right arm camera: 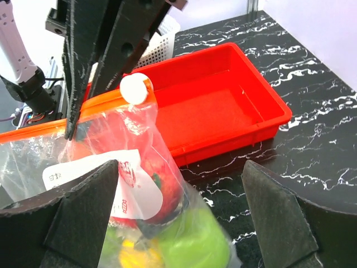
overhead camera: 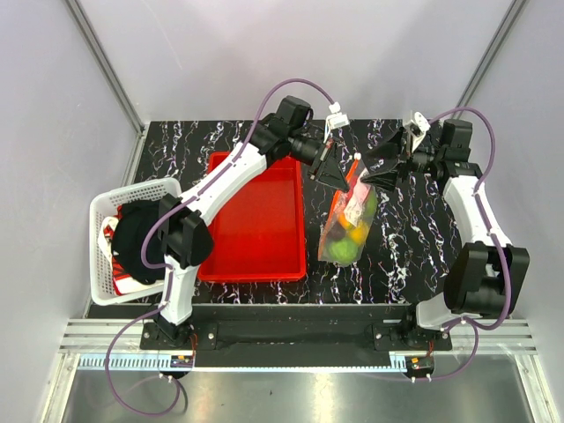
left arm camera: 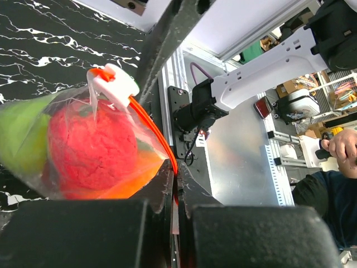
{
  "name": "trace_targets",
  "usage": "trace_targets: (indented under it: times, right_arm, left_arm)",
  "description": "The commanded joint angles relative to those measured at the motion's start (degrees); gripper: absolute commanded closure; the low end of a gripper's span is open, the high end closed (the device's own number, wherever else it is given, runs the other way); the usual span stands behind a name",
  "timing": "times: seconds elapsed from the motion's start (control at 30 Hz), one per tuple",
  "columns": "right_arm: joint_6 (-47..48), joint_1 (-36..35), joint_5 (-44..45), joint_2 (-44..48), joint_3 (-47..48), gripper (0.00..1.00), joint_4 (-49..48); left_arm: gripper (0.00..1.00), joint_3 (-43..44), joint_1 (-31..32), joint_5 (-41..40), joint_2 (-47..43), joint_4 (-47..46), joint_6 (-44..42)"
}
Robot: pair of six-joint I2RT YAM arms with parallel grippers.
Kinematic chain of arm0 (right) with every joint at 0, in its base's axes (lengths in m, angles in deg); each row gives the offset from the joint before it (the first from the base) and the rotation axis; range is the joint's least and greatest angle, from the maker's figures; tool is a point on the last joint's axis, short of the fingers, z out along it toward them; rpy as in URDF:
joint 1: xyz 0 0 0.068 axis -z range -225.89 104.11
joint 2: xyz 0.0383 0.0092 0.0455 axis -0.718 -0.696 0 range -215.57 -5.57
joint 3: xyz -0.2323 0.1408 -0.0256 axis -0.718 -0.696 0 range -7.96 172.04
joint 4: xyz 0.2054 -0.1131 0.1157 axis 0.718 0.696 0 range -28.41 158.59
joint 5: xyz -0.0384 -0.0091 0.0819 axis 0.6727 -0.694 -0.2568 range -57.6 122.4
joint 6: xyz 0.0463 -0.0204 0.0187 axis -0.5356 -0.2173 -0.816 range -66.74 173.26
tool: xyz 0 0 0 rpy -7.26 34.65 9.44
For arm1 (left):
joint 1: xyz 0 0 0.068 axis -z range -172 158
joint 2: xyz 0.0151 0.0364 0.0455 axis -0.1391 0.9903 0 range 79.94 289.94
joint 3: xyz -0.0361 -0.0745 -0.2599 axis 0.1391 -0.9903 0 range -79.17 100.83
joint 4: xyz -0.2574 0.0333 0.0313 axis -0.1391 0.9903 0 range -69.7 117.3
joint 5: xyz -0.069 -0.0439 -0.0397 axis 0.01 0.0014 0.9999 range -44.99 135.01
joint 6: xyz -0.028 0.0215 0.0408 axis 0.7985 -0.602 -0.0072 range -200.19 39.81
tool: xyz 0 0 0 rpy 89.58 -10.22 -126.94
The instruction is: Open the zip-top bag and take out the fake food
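The clear zip-top bag [overhead camera: 348, 225] hangs tilted just right of the tray, its lower end down by the table. My left gripper [overhead camera: 337, 181] is shut on the bag's red-orange zip strip [left arm camera: 153, 131], close to the white slider [left arm camera: 114, 84]. Fake food fills the bag: a red fruit [left arm camera: 92, 148], a green fruit [right arm camera: 195, 240] and a yellow piece [overhead camera: 357, 233]. On the bag's right side, my right gripper [overhead camera: 374, 176] is open. Its fingers [right arm camera: 83, 212] stand wide either side of the bag [right arm camera: 139, 184], gripping nothing.
A red tray [overhead camera: 256, 220] lies left of the bag. A white basket [overhead camera: 132, 189] with a dark bundle [overhead camera: 137, 242] sits at the table's left edge. Black marbled tabletop [overhead camera: 405, 256] shows right of the bag.
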Motion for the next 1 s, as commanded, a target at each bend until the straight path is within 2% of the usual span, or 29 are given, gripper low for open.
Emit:
trace_targets:
  times: [0.0,0.23,0.47,0.73,0.8,0.83,0.9,0.97]
  right_arm:
    - [2.59,-0.46,-3.06,1.65,1.11,0.00,-2.50]
    - [0.57,-3.09,-3.95,0.06,1.91,0.01,-3.47]
    - [0.92,-4.24,-4.29,0.59,1.46,0.09,-3.82]
    - [0.57,-4.24,-2.11,3.31,-0.55,0.47,-3.82]
    - [0.66,-4.24,-1.40,4.54,-0.91,0.54,-3.82]
    - [0.66,-4.24,-0.96,4.98,-1.26,0.77,-3.74]
    - [1.18,-4.24,1.32,6.03,-1.61,0.99,-3.74]
    - [1.36,-4.24,3.34,6.74,-2.31,1.00,-3.73]
  left_arm:
    - [1.00,3.50,0.45,3.56,-0.68,-2.06,0.86]
    - [1.00,4.91,1.51,3.39,0.81,-1.97,1.30]
    - [1.00,5.09,2.39,2.77,1.16,-1.97,1.92]
    - [1.00,1.57,2.39,-0.73,-0.85,-1.97,0.95]
    - [1.00,0.44,2.39,-2.84,-1.73,-1.71,0.69]
    - [1.00,0.25,2.39,-4.77,-2.17,-1.71,0.60]
    - [1.00,-0.53,2.39,-7.15,-3.31,-1.53,0.78]
    - [1.00,-1.50,2.39,-10.40,-4.10,-1.44,1.04]
